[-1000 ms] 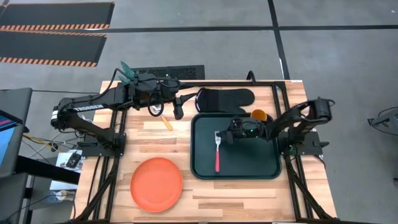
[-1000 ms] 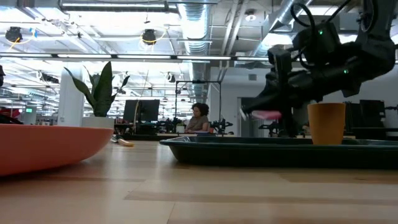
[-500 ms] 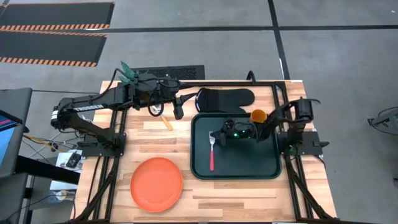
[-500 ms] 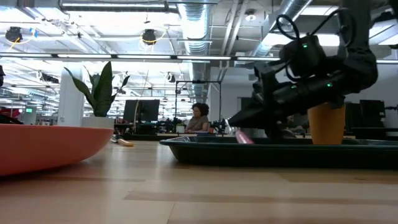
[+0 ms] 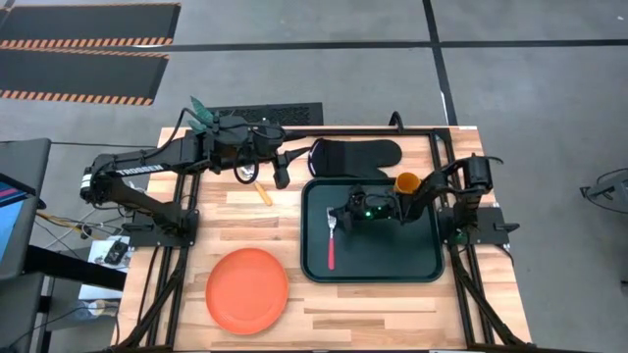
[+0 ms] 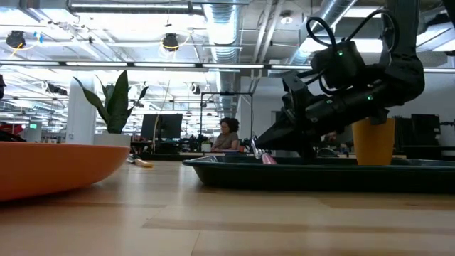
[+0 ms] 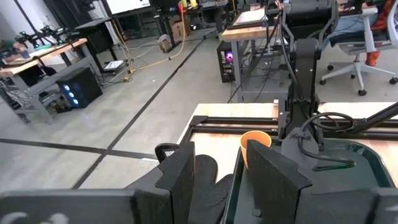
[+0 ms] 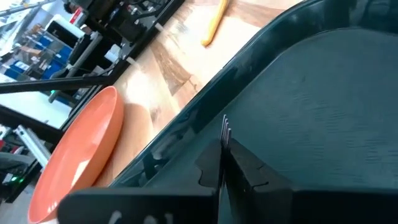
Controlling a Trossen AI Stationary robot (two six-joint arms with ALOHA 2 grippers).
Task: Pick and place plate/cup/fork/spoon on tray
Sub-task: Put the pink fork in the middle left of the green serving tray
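Note:
The fork (image 5: 330, 253), with silver tines and a red-pink handle, is over the left half of the dark tray (image 5: 422, 267). My right gripper (image 5: 340, 214) is shut on it, low over the tray. The orange cup (image 5: 408, 182) stands at the tray's far right corner. The orange-red plate (image 5: 247, 290) lies on the table near the front left. The spoon's orange-yellow handle (image 5: 262, 193) lies on the wood left of the tray. My left gripper (image 5: 283, 178) is open and empty above the table, near the spoon. My right gripper pinches the fork between its two fingers just behind the tines (image 8: 225, 129), which stick out past the fingertips. The fingers come from the table's right, slanting down, across the fork. The handle (image 6: 269, 159) points toward the near edge and tips down into the tray. The rim hides whether it touches.
A dark oven mitt (image 5: 358, 155) lies beyond the tray's far edge. A potted plant (image 6: 114, 107) stands at the far left corner. Bare wood shows between the plate and the tray and along the near edge.
My right gripper has gone down and toward the table's left edge with the fork, tipping forward. The fork was level and above the tray's rim. It now slants with its handle down inside the tray.

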